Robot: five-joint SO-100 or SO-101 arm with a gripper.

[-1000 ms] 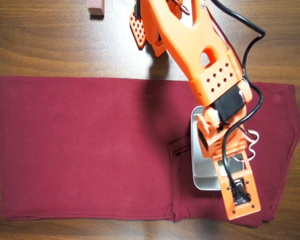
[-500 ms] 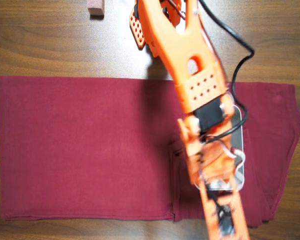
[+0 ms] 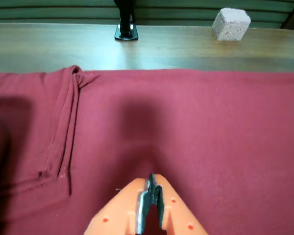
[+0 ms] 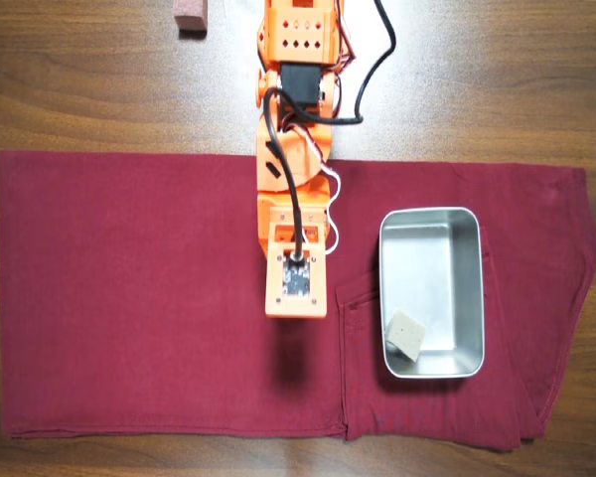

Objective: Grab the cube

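You find the cube, pale beige and speckled, lying turned askew in the metal tray's seven-o'clock corner.

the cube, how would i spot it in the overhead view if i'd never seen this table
Find the dark red cloth spread across the wooden table, then the shiny metal tray on its right part. The cube sits in the tray's lower left corner: small, pale beige-grey, speckled, unlike the reddish-brown block at the top edge.
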